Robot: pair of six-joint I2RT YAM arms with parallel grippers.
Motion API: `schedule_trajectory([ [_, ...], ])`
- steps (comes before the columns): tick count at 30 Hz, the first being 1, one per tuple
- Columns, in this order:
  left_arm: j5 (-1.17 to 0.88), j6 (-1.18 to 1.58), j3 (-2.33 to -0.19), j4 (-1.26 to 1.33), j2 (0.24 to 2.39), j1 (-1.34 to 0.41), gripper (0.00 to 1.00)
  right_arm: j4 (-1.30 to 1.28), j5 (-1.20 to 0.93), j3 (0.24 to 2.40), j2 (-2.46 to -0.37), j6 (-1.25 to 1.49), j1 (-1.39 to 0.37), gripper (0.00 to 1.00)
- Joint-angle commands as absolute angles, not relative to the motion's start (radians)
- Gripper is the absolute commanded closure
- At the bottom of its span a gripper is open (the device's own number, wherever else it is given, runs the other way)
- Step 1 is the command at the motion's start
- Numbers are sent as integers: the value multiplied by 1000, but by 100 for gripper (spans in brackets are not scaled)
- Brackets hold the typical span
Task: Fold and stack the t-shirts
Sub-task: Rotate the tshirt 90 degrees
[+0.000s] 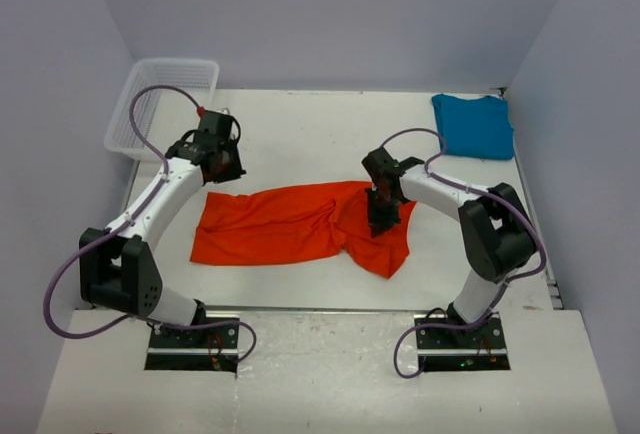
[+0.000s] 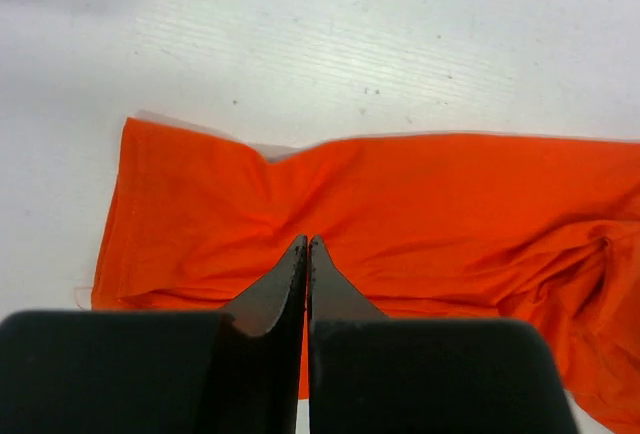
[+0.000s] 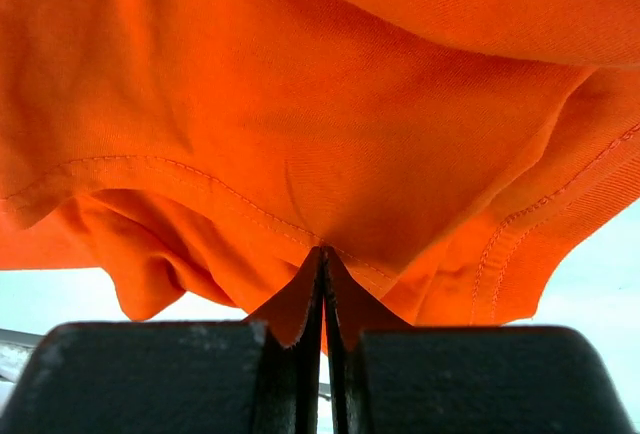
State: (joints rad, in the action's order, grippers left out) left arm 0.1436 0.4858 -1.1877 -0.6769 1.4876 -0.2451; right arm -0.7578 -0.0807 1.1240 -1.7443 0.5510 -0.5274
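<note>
The orange-red t-shirt (image 1: 280,226) lies spread across the middle of the table, flat on its left half and bunched on its right. My right gripper (image 1: 379,220) is shut on a stitched hem of that bunched part (image 3: 300,134); the closed fingertips (image 3: 308,294) show on top of the cloth. My left gripper (image 1: 224,165) hovers near the back edge of the shirt's left half, shut with nothing in it, and its tips (image 2: 307,242) point at the flat orange cloth (image 2: 400,204). The teal-blue t-shirt (image 1: 474,125) lies folded at the back right corner.
A white mesh basket (image 1: 160,104) stands at the back left corner, close behind the left arm. Grey walls close in the table on three sides. The table's front edge (image 1: 350,307) runs just before the arm bases.
</note>
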Motion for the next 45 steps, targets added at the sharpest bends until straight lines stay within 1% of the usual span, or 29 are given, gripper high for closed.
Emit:
schedule_trajectory([
  [1, 60, 472, -1200, -692, 1462, -255, 100, -739, -83, 1123, -1758, 584, -532, 100],
  [5, 8, 488, -1140, -687, 1496, -267, 100, -753, -95, 1132, -1781, 600, -532, 100],
  [11, 37, 509, -1085, -686, 1535, -267, 100, -791, -75, 1157, -1809, 635, -532, 100],
  [23, 98, 517, -1058, -650, 1658, -267, 100, -853, -107, 1223, -1842, 686, -532, 100],
  [31, 153, 518, -1106, -661, 1789, -265, 100, -887, -143, 1244, -1874, 733, -532, 100],
  [38, 156, 519, -1158, -681, 1851, -220, 100, -982, -123, 1392, -1992, 739, -532, 100],
  [45, 132, 526, -1141, -677, 1845, -143, 100, -1139, -23, 1595, -2121, 750, -522, 100],
])
